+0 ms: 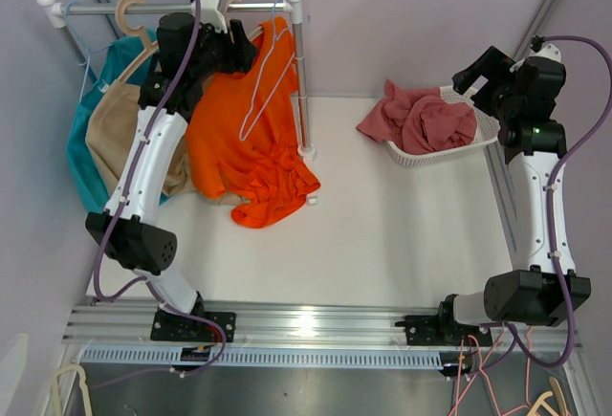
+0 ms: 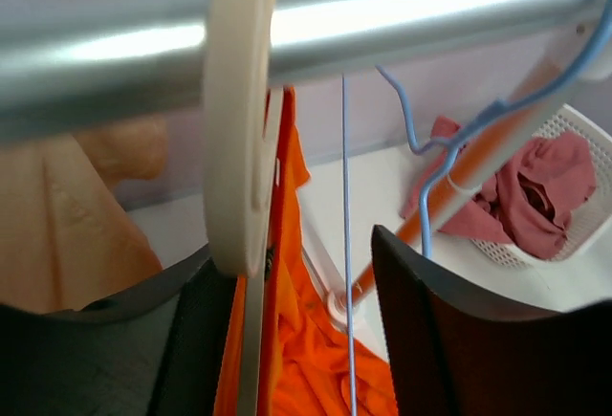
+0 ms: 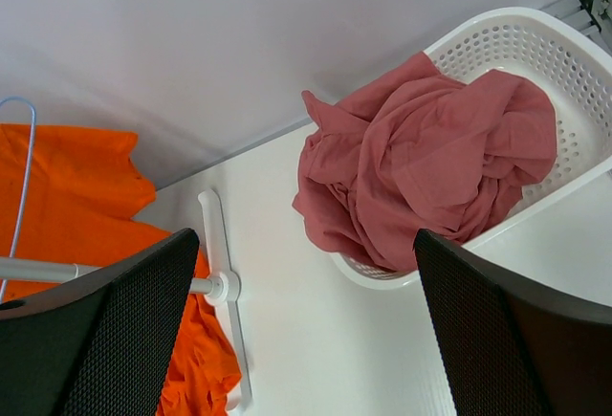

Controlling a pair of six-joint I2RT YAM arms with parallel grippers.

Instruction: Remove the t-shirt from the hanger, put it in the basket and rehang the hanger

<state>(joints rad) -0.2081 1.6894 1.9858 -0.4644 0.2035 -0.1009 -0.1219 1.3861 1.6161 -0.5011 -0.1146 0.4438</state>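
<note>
Rail (image 1: 182, 7): 3 shirts (image 1: 244, 139); basket (image 3: 574, 72): 1.
I see left gripper (image 2: 292, 244) spread at hanger (image 2: 234, 148), right gripper (image 3: 304, 236) spread; teal shirt (image 1: 81, 148) partly hidden.

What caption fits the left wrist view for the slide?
Left gripper open around the cream hanger hooked over the rail, orange t-shirt hanging below.

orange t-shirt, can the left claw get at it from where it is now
Probably yes: the left claw sits right over the orange t-shirt; only the cream hanger and a thin blue wire hanger lie between.
</note>
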